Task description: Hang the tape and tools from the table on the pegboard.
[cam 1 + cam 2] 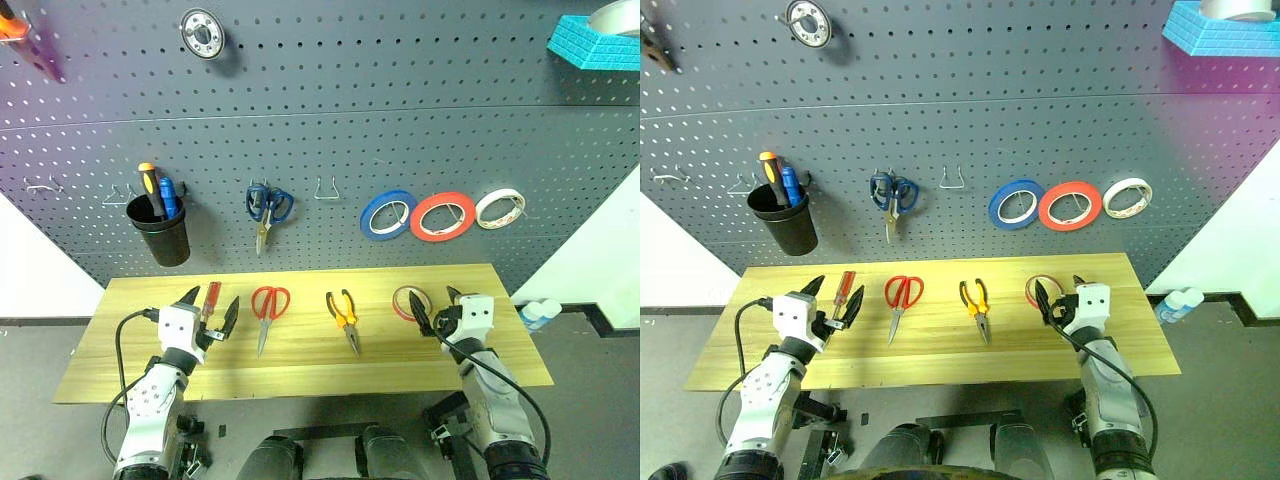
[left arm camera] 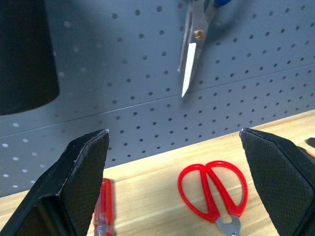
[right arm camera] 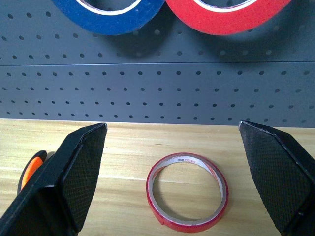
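Right wrist view: thin red tape (image 3: 187, 191) lies flat on table (image 3: 123, 142), approx centred between wide-open right gripper (image 3: 179, 184) jaws. Probably light, stiff; pinch across its rim. Left gripper (image 1: 209, 311) also wide, empty.

On the table (image 1: 300, 372) the tools lie in one row with bare wood between them: screwdriver (image 1: 211, 298), red scissors (image 1: 268, 310), pliers (image 1: 344, 316) and tape (image 1: 408, 301) are well apart, so a pincer could pass between neighbours. The front third of the table is bare. The left pincer (image 1: 211, 308) stands wide open over the screwdriver, the right pincer (image 1: 436, 307) wide open just beside the tape. On the pegboard (image 1: 330, 120), an empty hook (image 1: 326, 189) sits between the hung blue scissors (image 1: 267, 209) and blue roll (image 1: 388, 214); the black cup (image 1: 159, 228) crowds the left hooks.
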Robot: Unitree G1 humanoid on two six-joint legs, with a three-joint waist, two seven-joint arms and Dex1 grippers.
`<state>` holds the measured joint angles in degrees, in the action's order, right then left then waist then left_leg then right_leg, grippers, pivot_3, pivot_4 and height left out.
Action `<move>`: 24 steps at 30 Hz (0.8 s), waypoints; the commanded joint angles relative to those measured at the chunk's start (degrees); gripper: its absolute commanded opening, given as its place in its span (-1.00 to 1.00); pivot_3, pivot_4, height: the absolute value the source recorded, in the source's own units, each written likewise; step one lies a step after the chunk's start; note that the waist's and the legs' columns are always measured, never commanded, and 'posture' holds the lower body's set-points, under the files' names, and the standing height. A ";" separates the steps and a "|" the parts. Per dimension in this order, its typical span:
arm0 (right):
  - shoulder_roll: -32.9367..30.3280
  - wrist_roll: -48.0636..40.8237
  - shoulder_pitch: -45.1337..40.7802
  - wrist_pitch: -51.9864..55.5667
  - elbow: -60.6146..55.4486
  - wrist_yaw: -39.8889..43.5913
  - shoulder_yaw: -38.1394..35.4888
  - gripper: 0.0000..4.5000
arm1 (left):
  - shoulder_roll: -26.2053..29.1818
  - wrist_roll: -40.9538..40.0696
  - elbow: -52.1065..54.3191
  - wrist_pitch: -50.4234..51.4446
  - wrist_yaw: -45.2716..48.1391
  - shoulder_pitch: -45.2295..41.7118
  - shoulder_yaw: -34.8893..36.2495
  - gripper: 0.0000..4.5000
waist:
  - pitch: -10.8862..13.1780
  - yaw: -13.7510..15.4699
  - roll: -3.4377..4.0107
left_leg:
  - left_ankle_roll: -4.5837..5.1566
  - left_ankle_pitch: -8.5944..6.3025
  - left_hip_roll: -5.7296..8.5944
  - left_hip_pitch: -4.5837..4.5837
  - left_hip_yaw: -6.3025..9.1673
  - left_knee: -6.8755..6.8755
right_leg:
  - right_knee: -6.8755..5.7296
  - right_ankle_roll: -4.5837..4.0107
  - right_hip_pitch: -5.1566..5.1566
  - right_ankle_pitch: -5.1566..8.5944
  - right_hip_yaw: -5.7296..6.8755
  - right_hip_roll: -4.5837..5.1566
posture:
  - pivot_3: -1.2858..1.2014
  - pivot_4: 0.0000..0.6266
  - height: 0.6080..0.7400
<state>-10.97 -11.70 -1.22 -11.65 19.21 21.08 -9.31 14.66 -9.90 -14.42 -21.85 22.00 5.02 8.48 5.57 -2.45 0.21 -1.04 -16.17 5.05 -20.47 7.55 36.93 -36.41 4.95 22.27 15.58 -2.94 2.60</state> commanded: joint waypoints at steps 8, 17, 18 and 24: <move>0.71 0.95 3.66 -1.19 -5.06 -2.26 0.26 1.00 | -0.93 1.29 4.18 -1.47 -1.51 3.27 -0.31 0.97 | 0.00 0.05 0.01 | 0.00 0.00 0.00 -0.01 0.00 0.01 | 0.00 -0.01 0.00 0.01 -0.01 0.01 | -0.03 -0.81 1.00; 0.81 1.23 3.53 -1.28 -4.78 -2.28 0.75 1.00 | -0.62 1.49 3.41 -1.37 -1.27 2.65 -0.17 0.97 | 0.00 0.00 0.01 | -0.01 0.00 0.00 0.02 0.00 0.04 | -0.02 -0.02 -0.03 0.00 -0.01 0.00 | -0.04 -0.80 1.00; 0.53 1.60 3.45 -1.47 -4.73 -2.35 0.79 1.00 | -0.49 1.41 3.38 -1.31 -1.13 2.54 -0.13 0.97 | 0.00 0.00 0.01 | -0.01 0.00 0.00 0.02 0.00 0.03 | -0.02 -0.02 -0.03 0.00 -0.01 0.00 | -0.04 -0.80 1.00; -0.18 1.38 2.89 -1.34 -4.30 -1.77 0.50 1.00 | 0.20 0.81 2.97 -0.99 -0.26 2.03 0.27 0.97 | 0.00 -0.01 0.01 | -0.01 0.00 0.00 0.03 0.00 0.04 | -0.02 -0.02 -0.04 0.01 -0.01 0.00 | -0.04 -0.79 1.00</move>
<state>-10.49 -10.14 2.80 -11.91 16.51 19.09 -8.44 13.86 -8.86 -12.65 -22.02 21.38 7.83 8.20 5.57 -2.46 0.22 -1.05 -16.16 5.05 -20.44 7.55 36.97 -36.43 4.93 22.23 15.59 -2.95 2.60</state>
